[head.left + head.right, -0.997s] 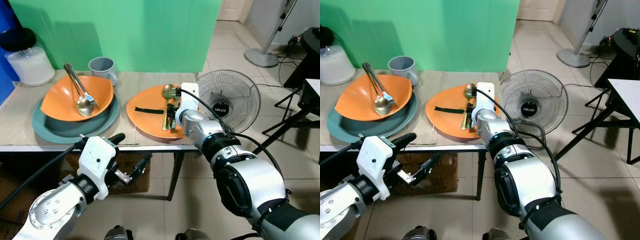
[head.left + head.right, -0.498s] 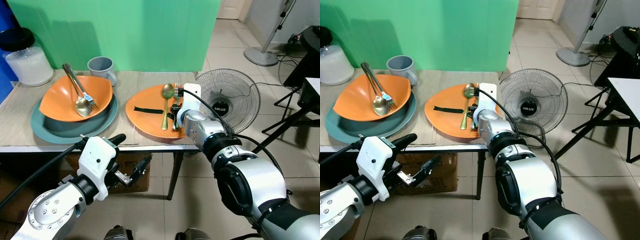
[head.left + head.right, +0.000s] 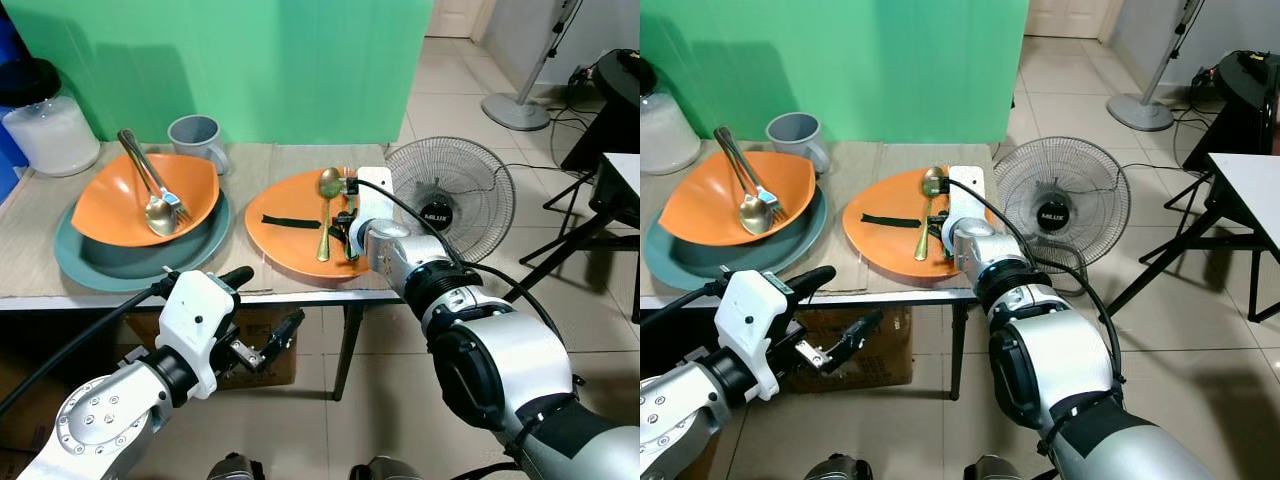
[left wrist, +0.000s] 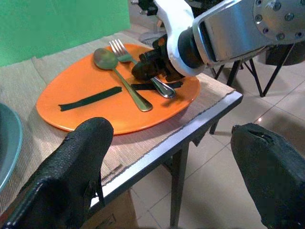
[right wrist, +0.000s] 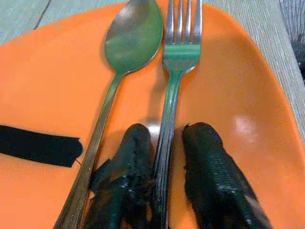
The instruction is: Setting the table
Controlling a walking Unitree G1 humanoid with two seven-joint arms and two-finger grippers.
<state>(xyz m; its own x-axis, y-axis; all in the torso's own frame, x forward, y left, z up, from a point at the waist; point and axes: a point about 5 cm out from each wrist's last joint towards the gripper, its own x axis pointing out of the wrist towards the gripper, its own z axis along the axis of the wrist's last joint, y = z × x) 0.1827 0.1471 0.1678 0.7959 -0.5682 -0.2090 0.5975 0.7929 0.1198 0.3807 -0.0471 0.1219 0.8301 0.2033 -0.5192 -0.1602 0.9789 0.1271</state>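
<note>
My right claw (image 5: pixel 162 191) sits low on the flat orange plate (image 3: pixel 290 240) near the table's right front edge, its two black fingers (image 5: pixel 209 181) straddling the handle of the silver fork (image 5: pixel 174 86). A narrow gap shows on one side, so I judge them closing rather than clamped. The gold-toned spoon (image 3: pixel 326 205) lies clear, alongside the fork and just left of it, with a black strip (image 3: pixel 290 221) further left on the plate. That suggests the spoon is placed and the fork is being settled or let go. My left claw (image 4: pixel 167 157) hangs spread wide in front of the table's edge (image 3: pixel 300 296), idle.
</note>
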